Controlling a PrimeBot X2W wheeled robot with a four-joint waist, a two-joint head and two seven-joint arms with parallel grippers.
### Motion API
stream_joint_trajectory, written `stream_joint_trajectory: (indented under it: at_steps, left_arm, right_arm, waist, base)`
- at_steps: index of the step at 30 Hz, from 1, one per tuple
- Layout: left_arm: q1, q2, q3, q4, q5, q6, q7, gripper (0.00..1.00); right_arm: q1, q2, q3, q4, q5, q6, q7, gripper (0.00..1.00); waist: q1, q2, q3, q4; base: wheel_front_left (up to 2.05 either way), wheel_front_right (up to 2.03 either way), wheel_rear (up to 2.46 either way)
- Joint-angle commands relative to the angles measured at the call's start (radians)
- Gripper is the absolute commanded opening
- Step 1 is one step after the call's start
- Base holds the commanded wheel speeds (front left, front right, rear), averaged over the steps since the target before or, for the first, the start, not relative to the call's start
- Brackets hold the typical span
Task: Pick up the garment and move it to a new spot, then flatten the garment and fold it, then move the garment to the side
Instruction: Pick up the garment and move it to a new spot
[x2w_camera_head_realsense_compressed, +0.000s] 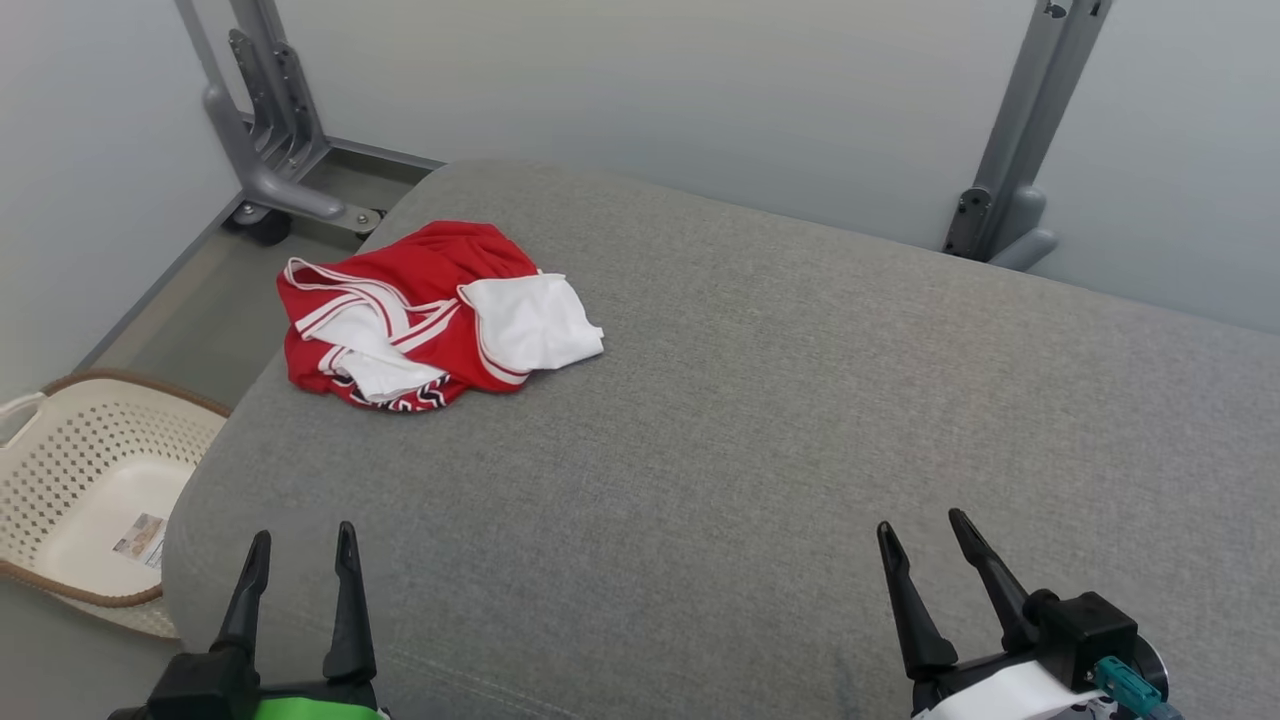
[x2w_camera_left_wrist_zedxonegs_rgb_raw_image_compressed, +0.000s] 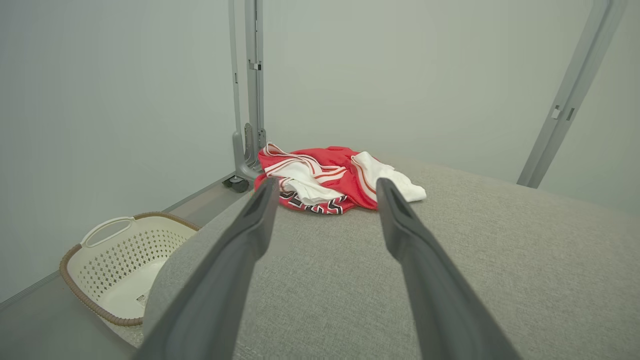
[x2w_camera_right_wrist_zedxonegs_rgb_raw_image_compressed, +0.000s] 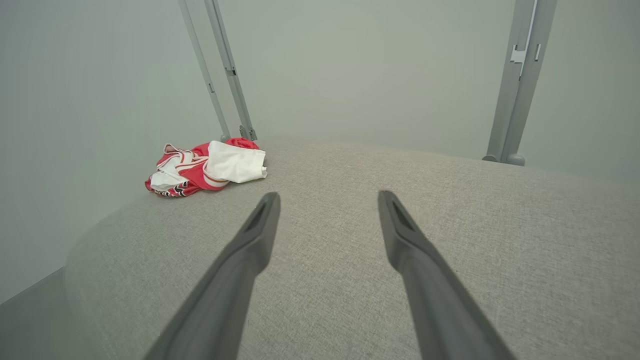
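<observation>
One crumpled red-and-white garment (x2w_camera_head_realsense_compressed: 430, 315) on the grey bench (x2w_camera_head_realsense_compressed: 750, 420), one basket (x2w_camera_head_realsense_compressed: 70, 450) on the floor; two pincers, left pincer (x2w_camera_head_realsense_compressed: 303, 535) and right pincer (x2w_camera_head_realsense_compressed: 920, 520), both spread apart.

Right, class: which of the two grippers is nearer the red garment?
The left gripper, with the green wrist: the garment lies almost straight ahead of it, while the right gripper sits far off to the other side.

Garment (x2w_camera_head_realsense_compressed: 430, 315) sits on the cushion (x2w_camera_head_realsense_compressed: 750, 420), at its far left corner. Basket (x2w_camera_head_realsense_compressed: 70, 450) is on the floor off the cushion's left side, near end. Left post (x2w_camera_head_realsense_compressed: 265, 130) and right post (x2w_camera_head_realsense_compressed: 1020, 150) stand behind it. Left hand (x2w_camera_head_realsense_compressed: 304, 532) and right hand (x2w_camera_head_realsense_compressed: 921, 522) hang over its near edge, well apart.
</observation>
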Motion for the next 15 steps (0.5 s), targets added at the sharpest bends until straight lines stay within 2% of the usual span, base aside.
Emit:
stream_joint_trajectory:
  at_steps: [1, 8, 12, 15]
  left_arm:
    - [-0.001, 0.001, 0.003, -0.003, -0.003, 0.007, 0.001, 1.0]
    - [0.012, 0.001, -0.009, -0.016, -0.017, 0.017, 0.001, 1.0]
    - [-0.001, 0.001, -0.004, -0.019, -0.037, 0.024, 0.001, 1.0]
    - [-0.05, 0.001, 0.007, -0.022, -0.049, 0.013, 0.001, 1.0]
  right_arm:
    - [-0.002, -0.003, -0.003, 0.0, 0.006, -0.001, -0.003, 1.0]
    - [0.016, -0.003, -0.016, 0.0, -0.009, -0.001, -0.003, 1.0]
    - [0.015, -0.003, -0.023, 0.0, -0.018, -0.001, -0.003, 1.0]
    - [-0.006, -0.004, -0.029, -0.005, -0.039, -0.001, -0.003, 1.0]
  waist:
    - [0.0, 0.0, 0.004, 0.033]
    - [0.0, 0.0, 0.008, 0.057]
    - [0.0, 0.0, 0.024, 0.053]
    - [0.0, 0.0, 0.064, 0.041]
  base:
    - [0.0, 0.0, 0.0]
    - [0.0, 0.0, 0.0]
    - [0.0, 0.0, 0.0]
    - [0.0, 0.0, 0.0]
